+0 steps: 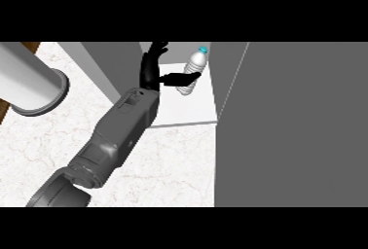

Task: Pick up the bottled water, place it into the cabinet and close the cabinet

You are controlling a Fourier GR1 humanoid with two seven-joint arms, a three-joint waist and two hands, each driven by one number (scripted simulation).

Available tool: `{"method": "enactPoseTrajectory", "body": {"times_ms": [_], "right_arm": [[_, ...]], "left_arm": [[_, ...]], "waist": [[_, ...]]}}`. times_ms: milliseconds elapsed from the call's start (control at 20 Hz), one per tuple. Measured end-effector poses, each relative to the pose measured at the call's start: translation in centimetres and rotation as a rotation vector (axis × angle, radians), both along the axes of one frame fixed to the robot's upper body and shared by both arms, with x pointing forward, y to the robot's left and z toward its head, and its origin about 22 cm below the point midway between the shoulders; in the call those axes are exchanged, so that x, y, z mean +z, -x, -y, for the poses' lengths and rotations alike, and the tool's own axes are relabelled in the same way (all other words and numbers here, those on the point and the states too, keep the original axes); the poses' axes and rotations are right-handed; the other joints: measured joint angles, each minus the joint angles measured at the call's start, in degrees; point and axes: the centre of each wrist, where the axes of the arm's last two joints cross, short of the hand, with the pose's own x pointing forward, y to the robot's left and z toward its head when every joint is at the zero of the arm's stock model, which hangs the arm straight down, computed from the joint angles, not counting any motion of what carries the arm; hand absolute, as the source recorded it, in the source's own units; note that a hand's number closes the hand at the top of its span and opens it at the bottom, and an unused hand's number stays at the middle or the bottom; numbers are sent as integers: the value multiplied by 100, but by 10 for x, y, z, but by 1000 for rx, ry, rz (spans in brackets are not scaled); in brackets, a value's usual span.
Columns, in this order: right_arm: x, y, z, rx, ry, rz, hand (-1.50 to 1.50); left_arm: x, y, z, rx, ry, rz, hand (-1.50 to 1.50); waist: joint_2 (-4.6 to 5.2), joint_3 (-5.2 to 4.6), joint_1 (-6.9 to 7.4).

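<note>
Your bottled water (192, 74) is a clear, ribbed bottle with a blue cap, lying tilted on the pale shelf of the cabinet (194, 109), cap pointing away from you. It sits just right of the fingers (153, 57), which stretch straight and spread past its cap end. The thumb of your hand (152, 73) reaches across and touches the bottle's middle; nothing is curled around it. The large grey cabinet door (302, 121) stands open to the right

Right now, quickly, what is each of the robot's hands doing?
Left hand: open, fingers straight, thumb touching the bottled water inside the cabinet.
Right hand: not in view.
</note>
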Motion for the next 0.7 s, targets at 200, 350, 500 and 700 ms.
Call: {"method": "enactPoseTrajectory", "body": {"times_ms": [200, 350, 500, 700], "right_arm": [[1, -1, 1, 6, 4, 4, -150], [1, 0, 1, 6, 0, 8, -150], [4, -4, 2, 2, 13, 11, -150], [3, -7, 0, 3, -2, 16, -150]], "left_arm": [[0, -1, -1, 0, -13, 21, -150], [1, -1, 2, -30, 9, 58, -150], [5, -2, 5, -66, 56, 105, -150], [16, -5, 10, -121, 91, 169, -150]], "waist": [[13, -2, -36], [5, -3, -29], [3, -6, -12], [-17, -3, 35]]}}
